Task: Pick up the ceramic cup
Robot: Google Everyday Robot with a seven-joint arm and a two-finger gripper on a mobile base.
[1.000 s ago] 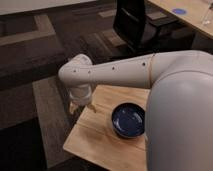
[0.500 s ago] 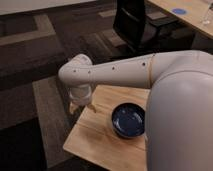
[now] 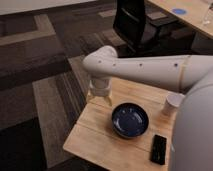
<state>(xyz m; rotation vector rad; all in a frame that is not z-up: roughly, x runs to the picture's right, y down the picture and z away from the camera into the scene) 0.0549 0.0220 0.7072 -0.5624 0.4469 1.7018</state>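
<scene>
The gripper hangs over the far left corner of the desk, at about 10 o'clock from the dark blue bowl. Its jaws look spread, with nothing between them. The ceramic cup stands upright on the other side, at about 2 o'clock from the bowl, well apart from the gripper and partly hidden behind the robot's white body.

The main risk is the path. The bowl sits between gripper and cup, so a low, straight sweep toward 3 o'clock would likely clip its rim and shove it, perhaps into the black phone lying at 5 o'clock from it.

A second risk is closing on the wrong thing, since the bowl is nearer and larger.

The cup itself looks narrow and tall, so a jaw touching one side first could tip it or push it along the desk. Its smooth, tapered wall may also slide out of a shallow pinch. The arm passes high over the desk, leaving open room to approach.
</scene>
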